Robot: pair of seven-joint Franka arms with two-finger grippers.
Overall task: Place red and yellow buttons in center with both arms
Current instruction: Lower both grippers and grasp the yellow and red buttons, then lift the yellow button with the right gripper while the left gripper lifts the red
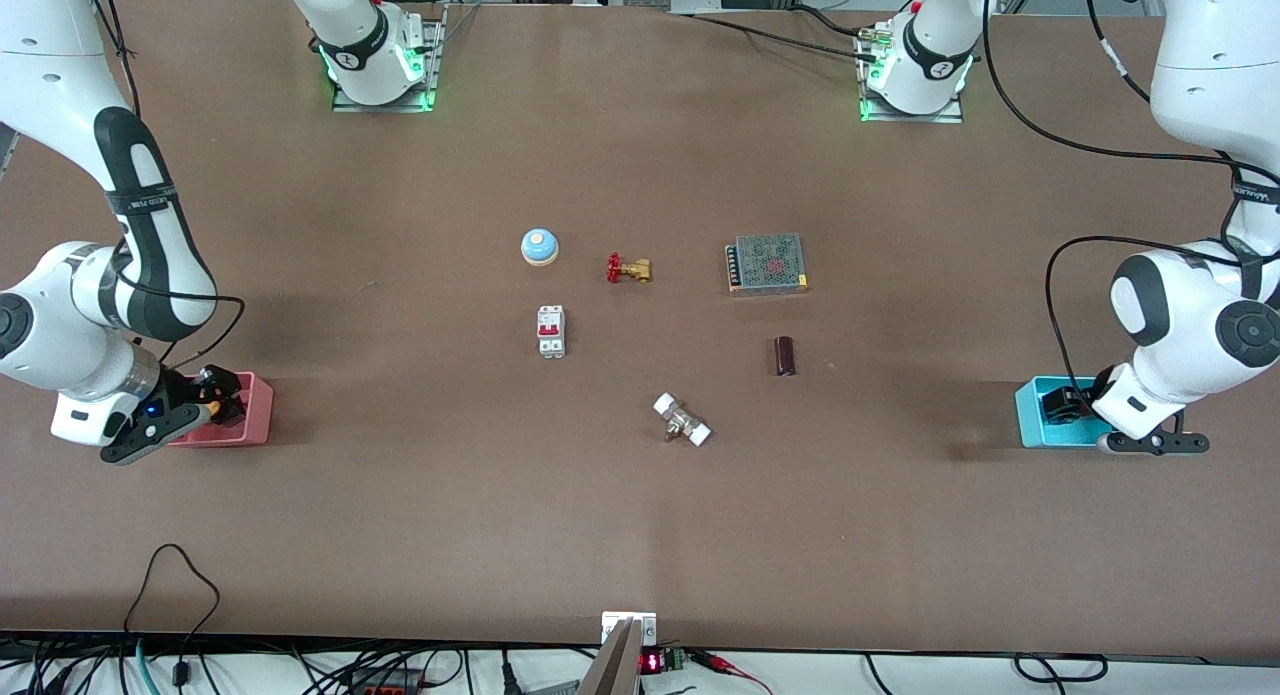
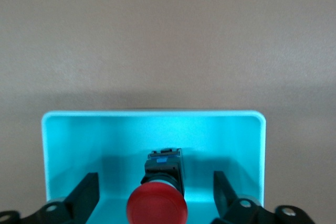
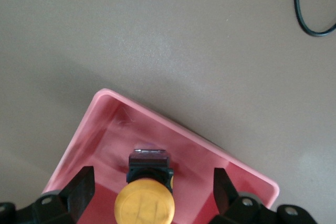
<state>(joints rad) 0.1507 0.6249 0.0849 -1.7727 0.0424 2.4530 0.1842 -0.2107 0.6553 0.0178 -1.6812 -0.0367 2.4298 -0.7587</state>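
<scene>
Left tool [image 2: 156, 195] and right tool [image 3: 153, 190], both spread wide.

Each button [image 2: 157, 211] [image 3: 145, 205] sits in its own tray [image 2: 152, 121] [image 3: 173, 129].

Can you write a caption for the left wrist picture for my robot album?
The left hand, open, sits over the red button in the cyan tray.

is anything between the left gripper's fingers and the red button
Nothing: in the left wrist view the left gripper straddles the red button in the cyan tray, bare tray floor either side.
</scene>
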